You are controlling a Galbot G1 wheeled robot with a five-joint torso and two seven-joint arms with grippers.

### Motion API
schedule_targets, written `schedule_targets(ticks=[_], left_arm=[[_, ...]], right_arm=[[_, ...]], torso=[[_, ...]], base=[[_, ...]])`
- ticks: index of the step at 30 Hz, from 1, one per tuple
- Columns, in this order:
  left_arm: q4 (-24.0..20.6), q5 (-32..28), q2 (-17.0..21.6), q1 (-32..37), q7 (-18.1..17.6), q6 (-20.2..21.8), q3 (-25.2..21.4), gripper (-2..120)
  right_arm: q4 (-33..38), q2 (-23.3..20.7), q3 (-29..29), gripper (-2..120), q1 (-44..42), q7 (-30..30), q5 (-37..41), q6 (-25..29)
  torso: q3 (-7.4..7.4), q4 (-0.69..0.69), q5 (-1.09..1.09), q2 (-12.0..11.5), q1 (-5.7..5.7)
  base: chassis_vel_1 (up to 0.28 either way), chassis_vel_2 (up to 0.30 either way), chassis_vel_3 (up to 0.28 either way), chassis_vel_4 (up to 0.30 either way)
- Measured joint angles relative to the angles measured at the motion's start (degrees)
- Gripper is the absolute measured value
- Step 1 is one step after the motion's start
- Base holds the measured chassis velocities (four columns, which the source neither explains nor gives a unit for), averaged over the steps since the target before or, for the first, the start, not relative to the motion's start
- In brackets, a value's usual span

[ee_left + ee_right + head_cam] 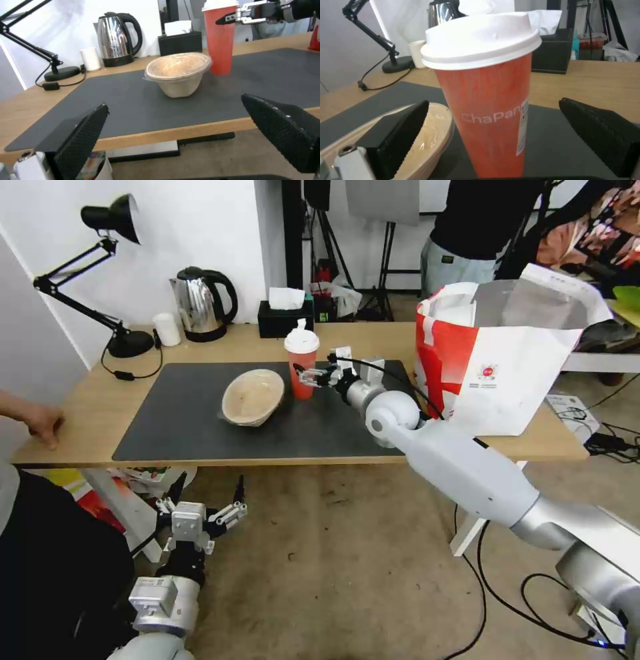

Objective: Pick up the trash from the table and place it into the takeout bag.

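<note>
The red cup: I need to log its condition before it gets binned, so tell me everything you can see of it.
The red cup is tall and tapered, likely paper, capped by a white domed lid, with white "ChaPan" lettering and a white label strip. It stands upright on the dark mat, close beside the beige bowl. The right gripper, open, brackets it; contact is not visible.

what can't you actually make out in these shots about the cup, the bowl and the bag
- Takeout bag inside: head view, its own front wall hides whatever lies in it.
- Red cup base: right wrist view, cut off by the frame edge; open right claw flanks it, contact unclear.
- Paper bowl: left wrist view, film over the top blurs the contents.
- Left claw: open, in front of the table's near edge, above its top.
</note>
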Motion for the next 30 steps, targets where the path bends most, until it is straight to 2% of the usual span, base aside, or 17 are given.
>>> schedule_targets(ticks=[22, 24, 28, 30], left_arm=[[0.0, 0.0, 0.0, 0.0, 0.0, 0.0, 0.0, 100], [0.0, 0.0, 0.0, 0.0, 0.0, 0.0, 0.0, 100], [0.0, 0.0, 0.0, 0.0, 0.0, 0.0, 0.0, 100], [0.0, 0.0, 0.0, 0.0, 0.0, 0.0, 0.0, 100]], right_arm=[[-7.5, 4.8, -1.2, 99, 2.2, -1.3, -0.5, 0.8], [-7.5, 4.8, -1.2, 96, 2.0, -1.4, -0.4, 1.0], [-7.6, 4.7, -1.2, 82, 1.5, -1.7, -0.3, 1.3], [-7.6, 4.7, -1.2, 80, 1.4, -1.7, -0.2, 1.3]], torso=[[0.0, 0.0, 0.0, 0.0, 0.0], [0.0, 0.0, 0.0, 0.0, 0.0], [0.0, 0.0, 0.0, 0.0, 0.0], [0.0, 0.0, 0.01, 0.0, 0.0]], base=[[0.0, 0.0, 0.0, 0.0], [0.0, 0.0, 0.0, 0.0], [0.0, 0.0, 0.0, 0.0], [0.0, 0.0, 0.0, 0.0]])
